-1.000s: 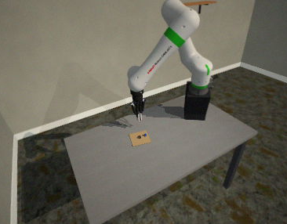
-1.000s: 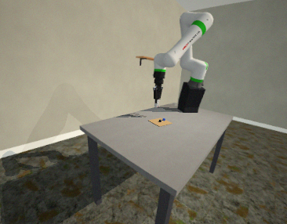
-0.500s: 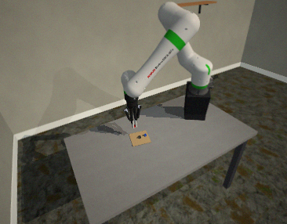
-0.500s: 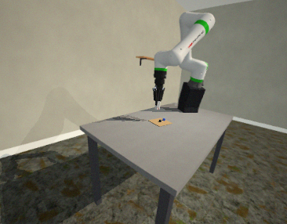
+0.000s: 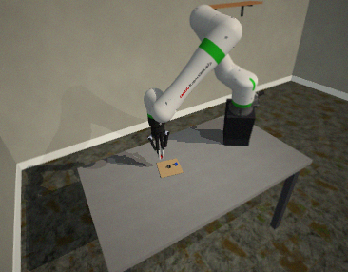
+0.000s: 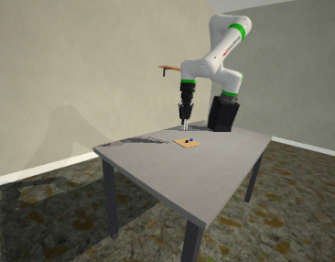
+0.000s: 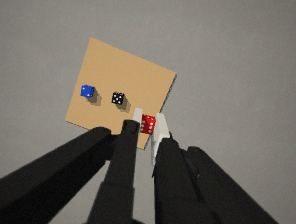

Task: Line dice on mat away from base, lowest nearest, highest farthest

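1 red die [image 7: 148, 123] pinched in nearly closed gripper [image 7: 147, 126], above mat [image 7: 120, 75] edge

In the wrist view the red die [image 7: 148, 123] clamped between the jaws shows only its near face; both flanks are covered by the fingertips. Pips on it, the black die [image 7: 118, 98] and the blue die [image 7: 87, 91] beyond are visible. The mat [image 7: 145, 80] edge beneath the jaws is partly hidden. The desk [image 7: 240, 60] runs off every edge.
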Controlling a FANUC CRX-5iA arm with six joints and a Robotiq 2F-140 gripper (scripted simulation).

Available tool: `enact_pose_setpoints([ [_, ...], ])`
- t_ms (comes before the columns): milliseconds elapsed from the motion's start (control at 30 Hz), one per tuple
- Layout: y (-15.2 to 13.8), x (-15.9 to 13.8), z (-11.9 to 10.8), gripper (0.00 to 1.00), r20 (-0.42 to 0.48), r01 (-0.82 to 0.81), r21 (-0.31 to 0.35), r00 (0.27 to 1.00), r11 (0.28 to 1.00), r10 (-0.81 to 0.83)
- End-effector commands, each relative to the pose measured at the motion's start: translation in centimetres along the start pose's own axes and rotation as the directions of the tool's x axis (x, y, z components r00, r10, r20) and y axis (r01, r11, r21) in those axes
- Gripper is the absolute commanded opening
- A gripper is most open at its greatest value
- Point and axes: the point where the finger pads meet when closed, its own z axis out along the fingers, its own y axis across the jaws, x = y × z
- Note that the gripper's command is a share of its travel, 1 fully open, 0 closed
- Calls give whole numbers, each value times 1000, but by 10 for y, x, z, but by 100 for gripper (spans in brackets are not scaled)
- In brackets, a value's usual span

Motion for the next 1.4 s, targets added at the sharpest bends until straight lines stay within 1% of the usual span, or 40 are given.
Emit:
enact_pose_setpoints([
  [0, 0, 0, 2, 7, 0, 0, 0, 1000, 1000, 0],
  [167, 0, 0, 13, 7, 0, 0, 0, 1000, 1000, 0],
  [400, 1, 0, 44, 7, 0, 0, 0, 1000, 1000, 0],
  [467, 1, 0, 44, 7, 0, 0, 0, 1000, 1000, 0],
  [667, 1, 0, 72, 7, 0, 0, 0, 1000, 1000, 0],
  [833, 1, 0, 88, 7, 0, 0, 0, 1000, 1000, 0],
  [967, 1, 0, 94, 7, 0, 0, 0, 1000, 1000, 0],
  [1367, 1, 0, 95, 7, 0, 0, 0, 1000, 1000, 0],
])
